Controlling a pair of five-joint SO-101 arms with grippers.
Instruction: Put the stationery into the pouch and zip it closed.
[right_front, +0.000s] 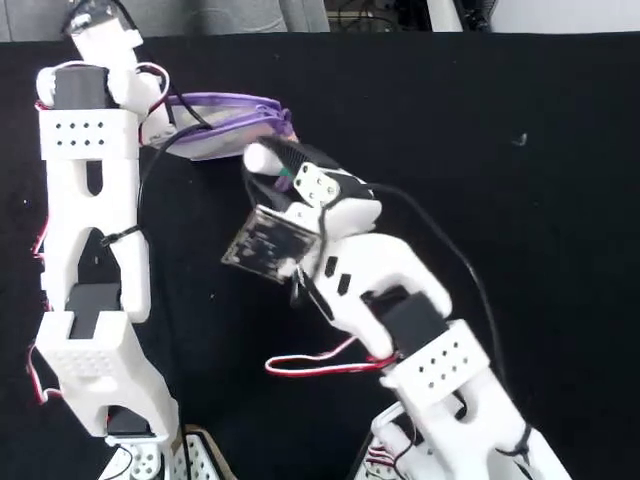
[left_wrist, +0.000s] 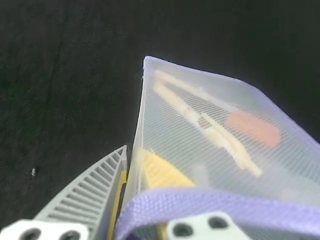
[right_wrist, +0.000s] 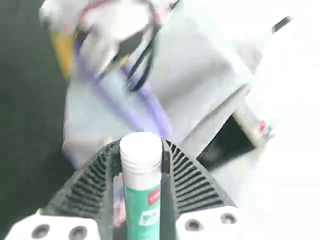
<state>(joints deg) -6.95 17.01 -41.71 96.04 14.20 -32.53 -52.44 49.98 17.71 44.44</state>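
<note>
A: Right gripper (right_wrist: 141, 148), condition?

B: Closed around 1 glue stick (right_wrist: 142, 200), with the white cap sticking out past the fingertips. The left gripper (right_front: 160, 120) is clamped on the purple-edged end of the pouch (right_front: 235, 125), holding it above the black table (right_front: 520, 250).

A: Bearing for the coming move?

B: Seen from above, the pouch lies at 11 o'clock from the cap, very close to it. The pouch's long axis runs 9 to 3, and the glue stick points to roughly 10. The right arm is the delivering arm, in my judgement.

A: Discrepancies between views?

B: The left wrist view shows an orange item (left_wrist: 252, 127) and pale sticks (left_wrist: 210, 125) inside the mesh. The high view does not resolve them. Zip state: cannot tell.
</note>
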